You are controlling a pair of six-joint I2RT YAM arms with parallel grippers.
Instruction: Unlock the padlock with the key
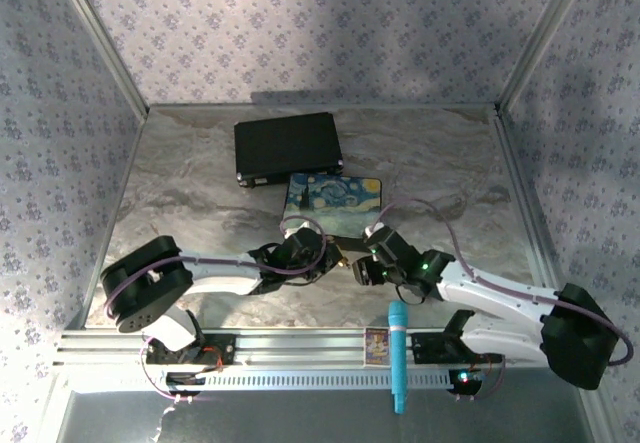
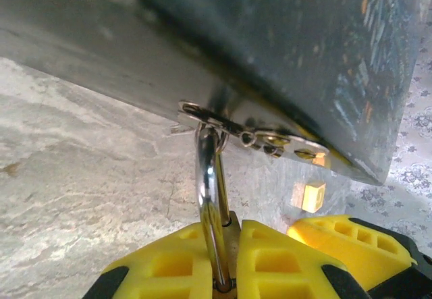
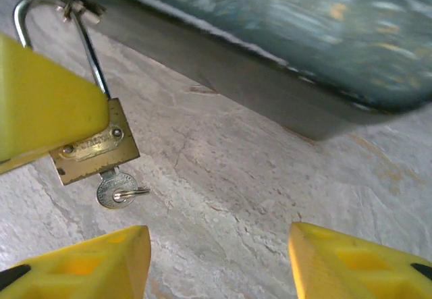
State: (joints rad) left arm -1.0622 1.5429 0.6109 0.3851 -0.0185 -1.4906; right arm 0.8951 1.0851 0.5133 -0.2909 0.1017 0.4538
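The brass padlock [image 3: 94, 147] hangs by its silver shackle [image 2: 209, 177] from the metal hasp [image 2: 256, 137] on the front of the painted box [image 1: 333, 195]. My left gripper [image 2: 229, 235] is shut on the padlock body, its yellow fingers [image 3: 40, 103] pressed on both sides. A small silver round-headed key [image 3: 115, 189] with a thin ring sticks in the padlock's underside. My right gripper [image 3: 216, 258] is open low over the table, with nothing between its fingers. The key lies up and to the left of its left finger [image 3: 81, 265]. From above, both grippers meet at the padlock [image 1: 343, 256].
A black case [image 1: 288, 146] lies behind the painted box. The small yellow block near the box's corner is the tip of one of my right gripper's fingers. A teal toy microphone [image 1: 398, 353] and a small card [image 1: 377, 346] rest on the front rail.
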